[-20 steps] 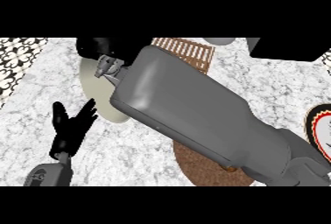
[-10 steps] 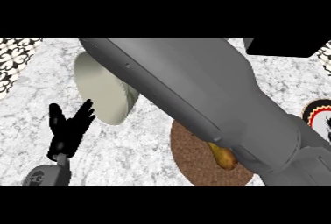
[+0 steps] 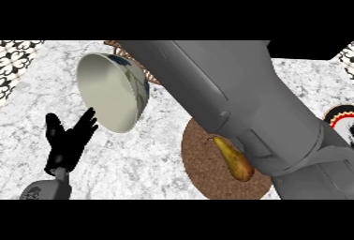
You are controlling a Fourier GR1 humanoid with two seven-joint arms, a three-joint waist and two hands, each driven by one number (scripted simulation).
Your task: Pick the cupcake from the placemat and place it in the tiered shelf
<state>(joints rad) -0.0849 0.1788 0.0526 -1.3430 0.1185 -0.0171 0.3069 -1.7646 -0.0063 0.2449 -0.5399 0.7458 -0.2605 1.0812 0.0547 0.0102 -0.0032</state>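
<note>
My right forearm (image 3: 235, 93) fills the middle of the head view, running from the lower right up past the top edge; its hand is out of sight there. No cupcake shows anywhere. The round brown placemat (image 3: 207, 176) lies below the arm, partly covered by it, with a yellow-brown pear (image 3: 236, 163) on it. A strip of brown wicker (image 3: 151, 71), perhaps part of the shelf, peeks out at the arm's left side near the top. My left hand (image 3: 69, 140) rests open at the lower left, fingers up, holding nothing.
A cream bowl with a blue pattern (image 3: 110, 93) stands tilted at the upper left, just above my left hand. A patterned plate (image 3: 340, 119) shows at the right edge. Black-and-white patterned tiles (image 3: 14, 61) border the marble counter at the left.
My right arm has stretched further forward and up; its hand, seen near the bowl one second ago, has passed out of view. The pear on the placemat has come into sight. The left hand barely moved.
</note>
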